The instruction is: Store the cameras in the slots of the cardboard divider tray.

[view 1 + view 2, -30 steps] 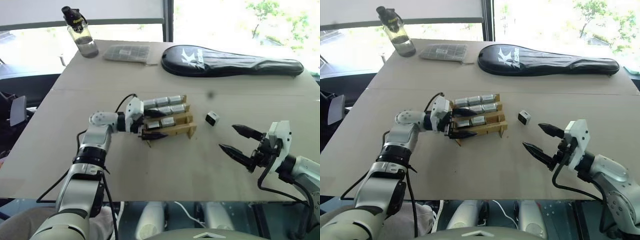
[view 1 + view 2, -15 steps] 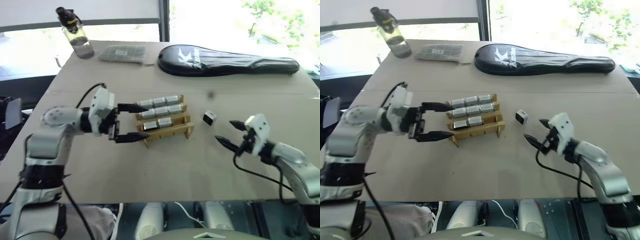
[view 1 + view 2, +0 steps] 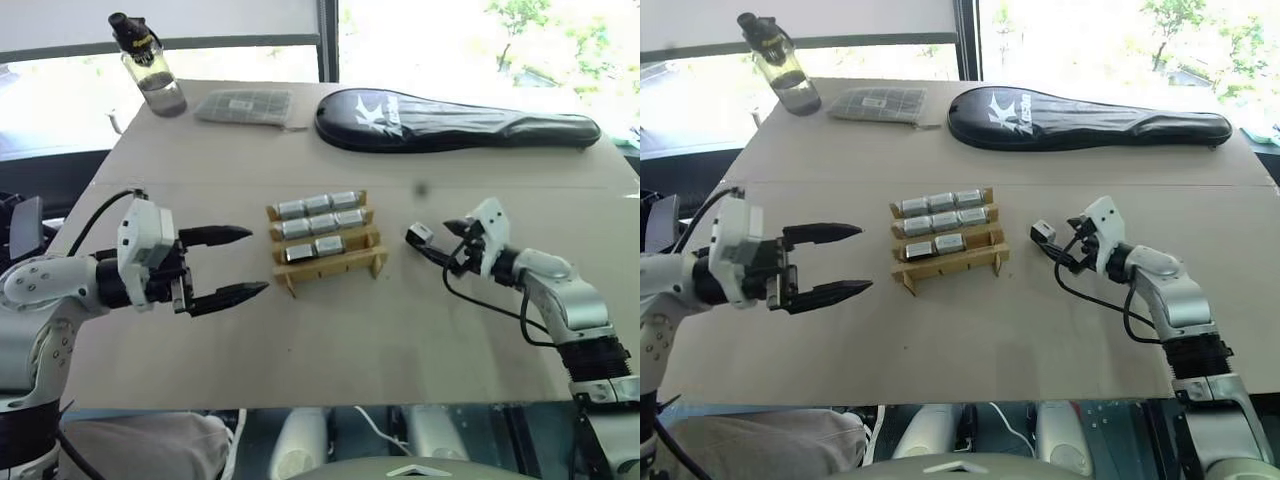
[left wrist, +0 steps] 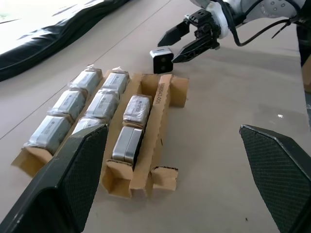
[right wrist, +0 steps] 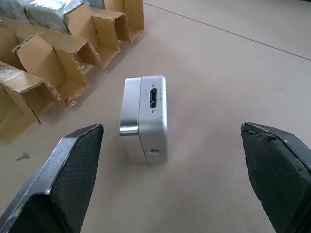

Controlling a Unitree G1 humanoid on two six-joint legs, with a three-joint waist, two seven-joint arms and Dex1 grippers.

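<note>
**A:** How many cameras do we count in the cardboard divider tray (image 3: pixel 330 262)?

**B:** Eight: three in the far row, three in the middle, two in the near row. A ninth, the loose camera (image 3: pixel 420 234), stands on the table (image 3: pixel 330 340) just right of the tray.

**A:** And the grippers?

**B:** The right gripper (image 3: pixel 440 243) is spread, empty, its fingers flanking the loose camera without touching. The left gripper (image 3: pixel 232 263), left of the tray, is also spread and empty.

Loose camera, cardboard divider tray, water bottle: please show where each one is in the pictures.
loose camera (image 5: pixel 144 118), right wrist view, on its side face.
cardboard divider tray (image 3: pixel 340 265), left eye view, on its front strip.
water bottle (image 3: pixel 160 88), left eye view, on its clear body.
</note>
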